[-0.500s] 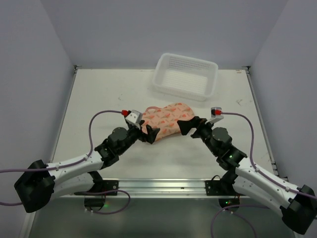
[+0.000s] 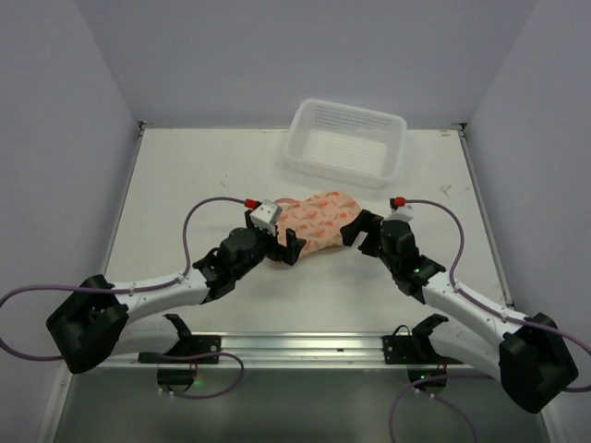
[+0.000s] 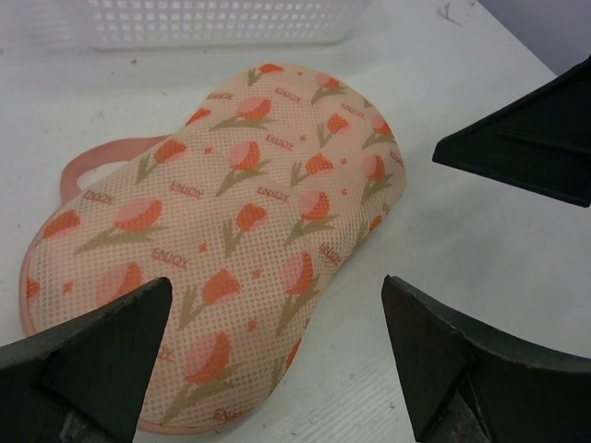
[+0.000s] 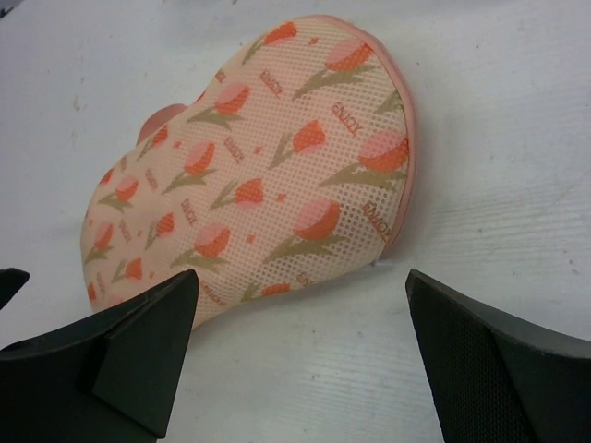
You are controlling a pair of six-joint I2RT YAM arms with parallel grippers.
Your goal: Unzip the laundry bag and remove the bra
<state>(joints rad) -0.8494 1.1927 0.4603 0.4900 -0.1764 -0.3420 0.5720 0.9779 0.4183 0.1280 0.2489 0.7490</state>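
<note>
Seen from above, the laundry bag (image 2: 319, 221) is lying closed on the white surface (image 2: 185, 185) before a basket (image 2: 346, 143) in a pale-walled booth, the left fingers (image 2: 283, 247) and right fingers (image 2: 360, 228) gaping empty at either end, while the left wrist view is showing soft, light mesh and the right wrist view its pink edging (image 4: 406, 120), likely the best place to pinch, the bra unseen.

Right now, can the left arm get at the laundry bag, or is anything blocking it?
Likely yes. The left gripper is open and right at the near end of the laundry bag, with only bare table between. The right gripper, also open, is at the opposite end, out of its path.
</note>
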